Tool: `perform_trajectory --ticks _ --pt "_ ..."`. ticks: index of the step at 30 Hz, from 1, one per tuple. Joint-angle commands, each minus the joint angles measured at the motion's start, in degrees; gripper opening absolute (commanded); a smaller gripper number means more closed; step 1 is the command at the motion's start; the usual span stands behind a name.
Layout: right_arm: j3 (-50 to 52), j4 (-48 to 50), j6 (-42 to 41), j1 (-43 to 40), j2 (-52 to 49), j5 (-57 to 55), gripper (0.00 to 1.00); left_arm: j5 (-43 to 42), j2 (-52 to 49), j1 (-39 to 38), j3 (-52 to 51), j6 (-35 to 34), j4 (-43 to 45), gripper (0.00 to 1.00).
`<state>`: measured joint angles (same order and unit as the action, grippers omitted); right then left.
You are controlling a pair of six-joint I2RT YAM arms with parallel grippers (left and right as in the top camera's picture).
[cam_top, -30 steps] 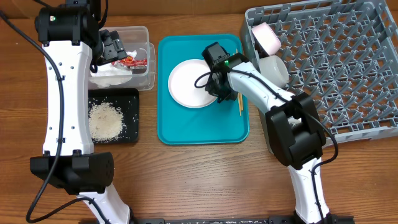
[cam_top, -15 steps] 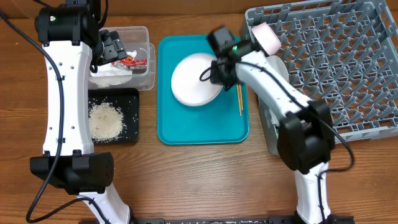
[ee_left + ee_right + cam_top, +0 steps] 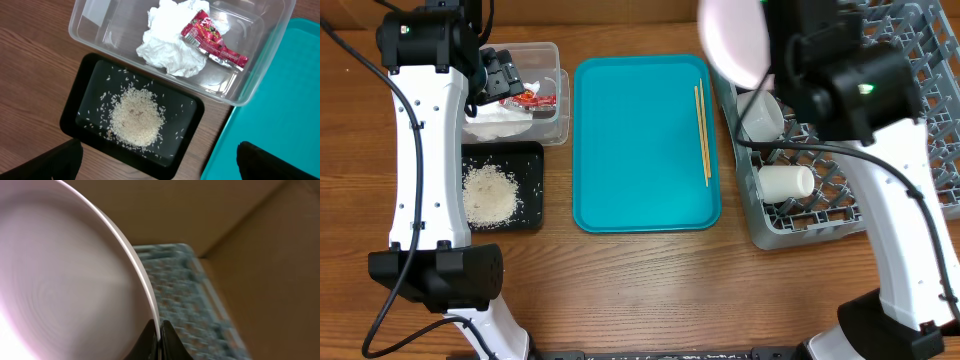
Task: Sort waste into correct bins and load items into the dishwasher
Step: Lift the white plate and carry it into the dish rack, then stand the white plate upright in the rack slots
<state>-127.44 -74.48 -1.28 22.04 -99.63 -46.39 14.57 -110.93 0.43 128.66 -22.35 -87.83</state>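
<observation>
Plate [image 3: 65, 280] blurred, cropped (right claw [image 3: 157, 332] pinches rim).

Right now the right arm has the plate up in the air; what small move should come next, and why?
Probably ease the plate right, over bare pegs of the dish rack, then lower it on edge. The right gripper pinches its rim, it hangs above the rack's left edge, and a bowl and cup already fill that side.

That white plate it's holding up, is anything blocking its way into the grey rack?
Nothing hangs between them. The right gripper holds the plate above the left edge of the rack; a bowl and a cup on its side fill slots there, so it likely needs free pegs.
</observation>
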Motion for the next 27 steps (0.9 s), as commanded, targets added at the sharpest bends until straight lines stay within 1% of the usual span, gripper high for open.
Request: perform_trajectory --ticks 1,4,6,9,10,16,20,23,27 --pt "1.7 -0.2 8.3 -4.1 -2.3 -8.5 0.04 0.0 -0.4 0.3 0.3 -0.4 0.0 1.00" --pt "5.0 1.6 11.8 -7.4 -2.4 -8.4 0.04 0.0 -0.4 0.3 0.3 -0.4 0.0 1.00" --pt "7.8 3.9 12.5 -9.4 -2.4 -8.5 0.04 0.0 -0.4 0.3 0.3 -0.4 0.0 1.00" --pt "13.7 9.8 15.6 -12.4 -2.4 -8.1 0.04 0.0 -0.4 0.3 0.3 -0.4 0.0 1.00" --pt "16.9 13.4 17.6 -13.3 -2.4 -7.6 0.04 0.0 -0.4 0.3 0.3 -0.4 0.1 1.00" --pt "27.6 25.1 23.6 -13.8 -2.4 -7.4 0.04 0.0 -0.4 0.3 0.3 -0.4 0.0 1.00" --pt "32.7 31.0 24.3 -13.9 -2.4 -6.4 0.04 0.0 -0.4 0.3 0.3 -0.4 0.0 1.00" --pt "34.6 32.9 24.2 -13.9 -2.5 -4.1 0.04 0.0 -0.4 0.3 0.3 -0.4 0.0 1.00" --pt "36.6 36.8 24.2 -14.3 -2.6 -4.5 0.04 0.0 -0.4 0.3 0.3 -0.4 0.0 1.00"
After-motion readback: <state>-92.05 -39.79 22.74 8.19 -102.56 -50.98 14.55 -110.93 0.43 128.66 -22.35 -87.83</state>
